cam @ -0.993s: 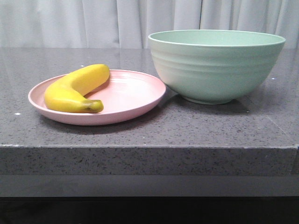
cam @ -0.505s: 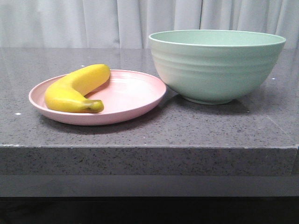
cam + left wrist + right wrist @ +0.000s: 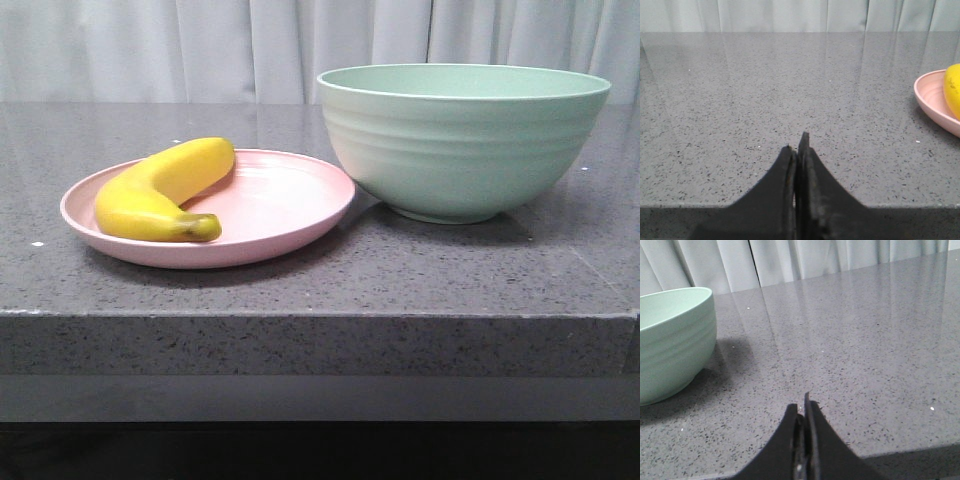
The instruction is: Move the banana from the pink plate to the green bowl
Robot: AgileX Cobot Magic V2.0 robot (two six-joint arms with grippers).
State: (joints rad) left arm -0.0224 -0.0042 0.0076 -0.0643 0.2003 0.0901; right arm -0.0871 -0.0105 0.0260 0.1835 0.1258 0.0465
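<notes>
The yellow banana (image 3: 160, 188) lies on the left half of the pink plate (image 3: 290, 205), its dark stem tip toward the front. The green bowl (image 3: 460, 135) stands upright just right of the plate; I cannot tell whether they touch. Neither gripper shows in the front view. My left gripper (image 3: 796, 145) is shut and empty, low over the table's front edge, left of the pink plate (image 3: 932, 100) and banana (image 3: 952, 90). My right gripper (image 3: 804, 402) is shut and empty near the front edge, right of the green bowl (image 3: 672, 340).
The plate and bowl sit on a dark grey speckled stone table (image 3: 420, 270) whose front edge drops off below them. Pale curtains (image 3: 200, 45) hang behind the table.
</notes>
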